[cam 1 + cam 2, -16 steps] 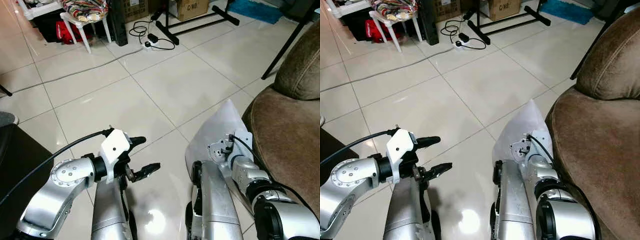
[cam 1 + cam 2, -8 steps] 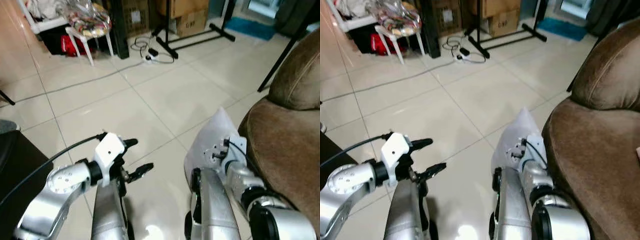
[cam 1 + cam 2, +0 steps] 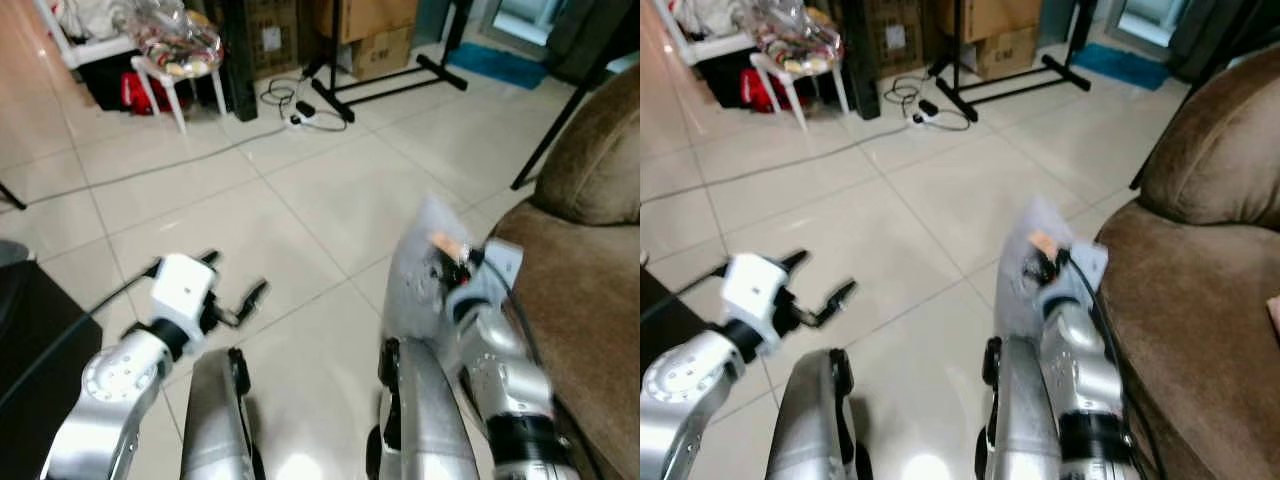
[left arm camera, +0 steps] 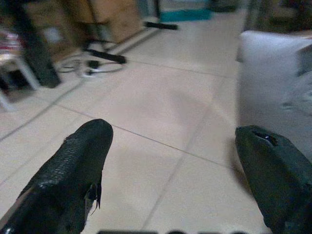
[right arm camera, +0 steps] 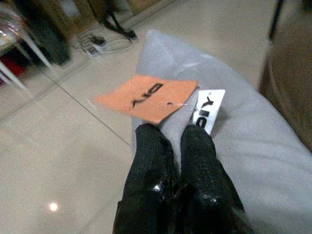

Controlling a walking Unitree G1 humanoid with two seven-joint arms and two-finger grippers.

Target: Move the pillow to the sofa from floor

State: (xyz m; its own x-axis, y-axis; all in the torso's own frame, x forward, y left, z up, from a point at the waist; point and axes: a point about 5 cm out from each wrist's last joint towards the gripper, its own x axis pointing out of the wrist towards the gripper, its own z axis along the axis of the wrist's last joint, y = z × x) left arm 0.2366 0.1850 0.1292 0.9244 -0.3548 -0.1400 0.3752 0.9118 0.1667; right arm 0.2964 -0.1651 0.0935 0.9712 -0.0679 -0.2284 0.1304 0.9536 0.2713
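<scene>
Pillow: your pale grey fabric pillow (image 5: 234,146), with an orange card label (image 5: 146,97) and a white tag (image 5: 207,109), is off the white tiled floor (image 3: 300,170), held up just beside the brown fabric sofa (image 3: 1200,300).
Right gripper (image 5: 178,141): fingers pressed together on the pillow's fabric by the tags.
Left gripper (image 4: 180,151): fingers apart, holding nothing, above the floor.
Progress: you have the pickup done.
Remaining: pillow not yet on the seat; carry across and release.

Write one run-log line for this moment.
right gripper: shut on pale grey fabric pillow | left gripper: open, idle | brown sofa: beside pillow
</scene>
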